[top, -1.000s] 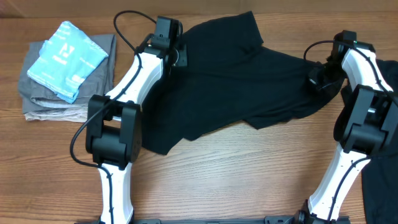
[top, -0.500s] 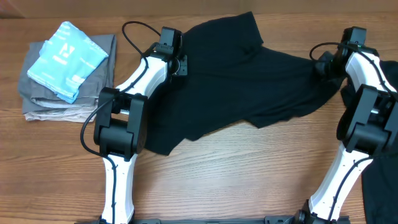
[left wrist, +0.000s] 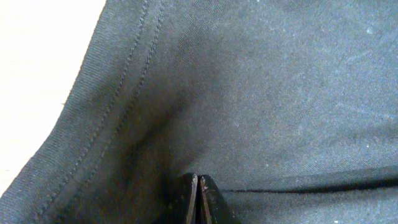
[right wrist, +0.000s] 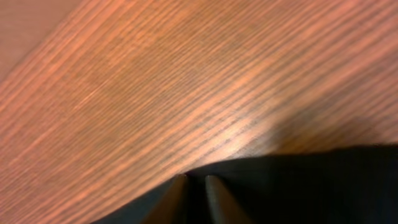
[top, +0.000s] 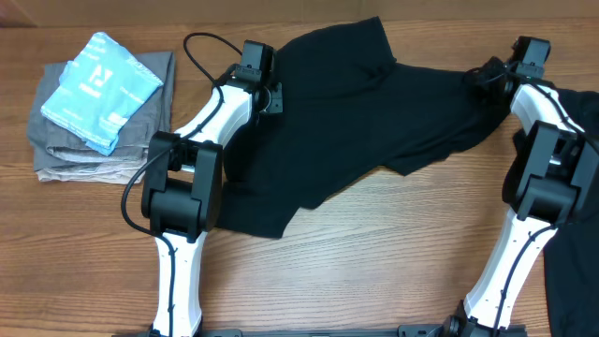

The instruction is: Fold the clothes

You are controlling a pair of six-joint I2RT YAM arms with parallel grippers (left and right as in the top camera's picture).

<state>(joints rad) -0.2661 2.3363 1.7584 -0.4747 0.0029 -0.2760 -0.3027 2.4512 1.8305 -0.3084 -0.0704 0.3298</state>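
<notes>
A black garment [top: 374, 112] lies spread and rumpled across the middle of the table, one sleeve pointing to the far side. My left gripper [top: 270, 96] sits at its left edge. In the left wrist view, its jaws [left wrist: 198, 186] are pressed together on the black fabric [left wrist: 261, 93], with creases running into them beside the stitched hem. My right gripper [top: 482, 75] is at the garment's far right corner. In the right wrist view, its fingers [right wrist: 196, 180] stand slightly apart, with the cloth's edge [right wrist: 311, 186] between them over bare wood.
A stack of folded grey garments [top: 140, 122] with a light-blue printed one [top: 98, 89] on top sits at the far left. More black fabric [top: 573, 281] hangs at the right edge beside the right arm. Bare wooden table [top: 374, 253] runs along the front.
The right gripper moved toward the far side with the garment's corner, stretching the cloth; its lower hem shifted right. The right fingers have parted a little. The left gripper moved down toward the table.
</notes>
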